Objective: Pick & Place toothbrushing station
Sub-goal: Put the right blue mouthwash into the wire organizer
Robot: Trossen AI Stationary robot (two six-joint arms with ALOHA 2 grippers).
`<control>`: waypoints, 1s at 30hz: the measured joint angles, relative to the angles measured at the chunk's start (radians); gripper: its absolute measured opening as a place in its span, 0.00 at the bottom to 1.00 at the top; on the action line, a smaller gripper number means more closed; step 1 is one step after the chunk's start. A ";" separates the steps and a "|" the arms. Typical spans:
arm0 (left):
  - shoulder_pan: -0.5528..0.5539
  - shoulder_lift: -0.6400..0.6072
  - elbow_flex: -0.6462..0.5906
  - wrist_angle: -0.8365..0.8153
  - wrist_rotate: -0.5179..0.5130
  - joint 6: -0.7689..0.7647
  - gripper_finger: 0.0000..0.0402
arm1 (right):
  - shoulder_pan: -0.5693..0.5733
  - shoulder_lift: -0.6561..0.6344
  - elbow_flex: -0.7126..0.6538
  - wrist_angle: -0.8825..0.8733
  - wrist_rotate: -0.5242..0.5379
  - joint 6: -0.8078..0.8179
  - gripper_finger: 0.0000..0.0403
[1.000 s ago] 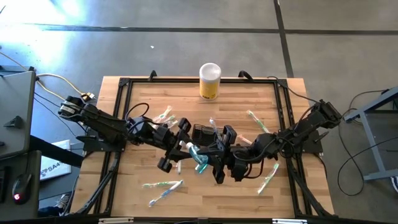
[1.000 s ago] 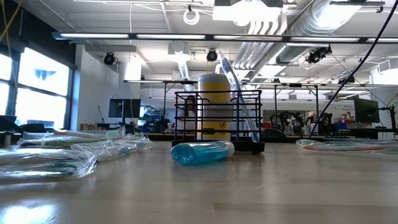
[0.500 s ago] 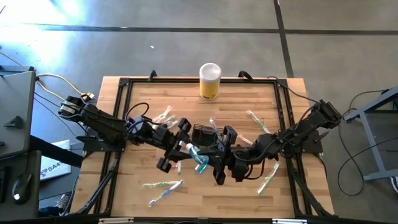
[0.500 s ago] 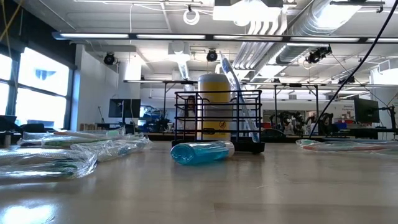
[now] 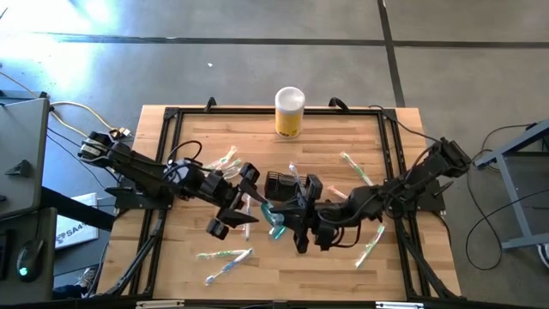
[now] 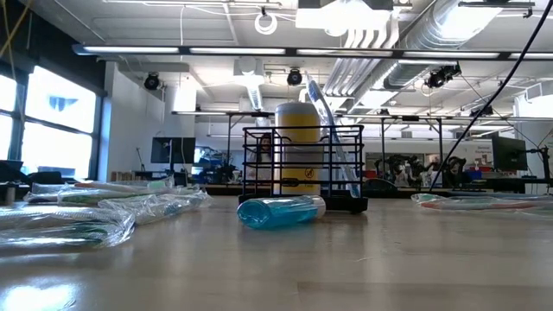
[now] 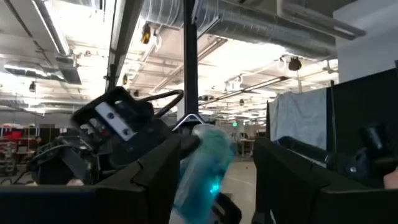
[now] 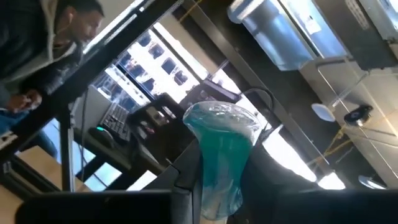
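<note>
Two grippers meet mid-table. Right gripper (image 5: pixel 276 225) fingers clamp teal tube (image 8: pixel 225 158). Left gripper (image 5: pixel 230 199) fingers apart, tube (image 7: pixel 202 165) between them, contact unclear. Caddy (image 5: pixel 280 184) just beyond both fingertips; yellow cylinder (image 5: pixel 289 112) far behind.

High view: overhead, slanting down on whole desk (image 5: pixel 343 266). Low view: desk-top level, facing across desk into room, close behind blue-green wrapped bundle (image 6: pixel 281 211) and black wire caddy (image 6: pixel 302 168). Wrist views: tilted upward toward ceiling, very near another, teal bundle held up in right gripper. High and wrist views share held bundle above desk centre.
</note>
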 joint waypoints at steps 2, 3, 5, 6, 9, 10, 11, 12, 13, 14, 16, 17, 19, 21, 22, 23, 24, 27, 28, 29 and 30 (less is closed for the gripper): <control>0.000 0.002 0.000 -0.008 -0.001 0.000 0.50 | 0.001 0.000 0.000 0.001 -0.007 0.000 0.17; 0.000 0.002 0.000 -0.011 -0.001 0.000 0.50 | 0.001 0.000 0.000 0.005 -0.014 0.000 0.17; 0.000 0.002 0.000 -0.014 -0.004 0.000 0.50 | 0.001 0.000 0.000 0.013 -0.018 -0.007 0.17; 0.001 0.002 0.000 -0.015 -0.005 0.000 0.50 | 0.001 0.000 0.000 0.019 -0.020 -0.015 0.17; 0.002 0.005 0.000 -0.037 -0.017 -0.002 0.50 | 0.001 0.000 0.001 0.054 -0.035 -0.028 0.17; 0.002 0.007 -0.002 -0.048 -0.018 -0.003 0.50 | 0.000 -0.001 0.003 0.063 -0.046 -0.028 0.17; 0.002 0.007 -0.003 -0.050 -0.018 -0.004 0.50 | 0.000 -0.001 0.003 0.067 -0.053 -0.028 0.17; 0.002 0.007 -0.003 -0.049 -0.017 -0.006 0.50 | 0.000 -0.001 0.003 0.070 -0.052 -0.030 0.17; 0.002 0.007 -0.003 -0.047 -0.016 -0.006 0.50 | 0.000 -0.001 0.003 0.068 -0.051 -0.030 0.17; 0.002 0.007 -0.003 -0.046 -0.016 -0.006 0.50 | 0.000 -0.001 0.003 0.068 -0.051 -0.030 0.17; 0.002 0.007 -0.003 -0.045 -0.017 -0.003 0.50 | 0.000 -0.001 0.003 0.065 -0.047 -0.030 0.17; 0.002 0.007 -0.003 -0.045 -0.017 -0.003 0.50 | 0.000 -0.001 0.003 0.063 -0.046 -0.030 0.17; 0.002 0.007 -0.003 -0.044 -0.016 -0.002 0.50 | 0.000 -0.001 0.003 0.063 -0.047 -0.030 0.17; 0.002 0.007 -0.003 -0.043 -0.017 -0.002 0.50 | 0.000 -0.001 0.003 0.063 -0.046 -0.025 0.17; 0.002 0.007 -0.003 -0.043 -0.017 -0.002 0.50 | 0.000 -0.001 0.003 0.063 -0.046 -0.022 0.17; 0.002 0.007 -0.003 -0.043 -0.017 -0.001 0.50 | 0.000 -0.001 0.003 0.062 -0.046 -0.023 0.17; 0.002 0.007 -0.003 -0.042 -0.017 0.000 0.50 | 0.000 -0.001 0.003 0.061 -0.046 -0.023 0.17; 0.002 0.007 -0.003 -0.040 -0.024 0.006 0.50 | 0.000 -0.001 0.003 0.057 -0.043 -0.022 0.17; 0.002 0.007 -0.003 -0.040 -0.024 0.014 0.50 | 0.000 -0.001 0.003 0.053 -0.043 -0.021 0.17; 0.002 0.007 -0.003 -0.040 -0.024 0.025 0.49 | 0.000 -0.001 0.003 0.052 -0.042 -0.021 0.17; 0.002 0.007 -0.003 -0.040 -0.024 0.028 0.48 | 0.000 -0.001 0.003 0.051 -0.043 -0.021 0.17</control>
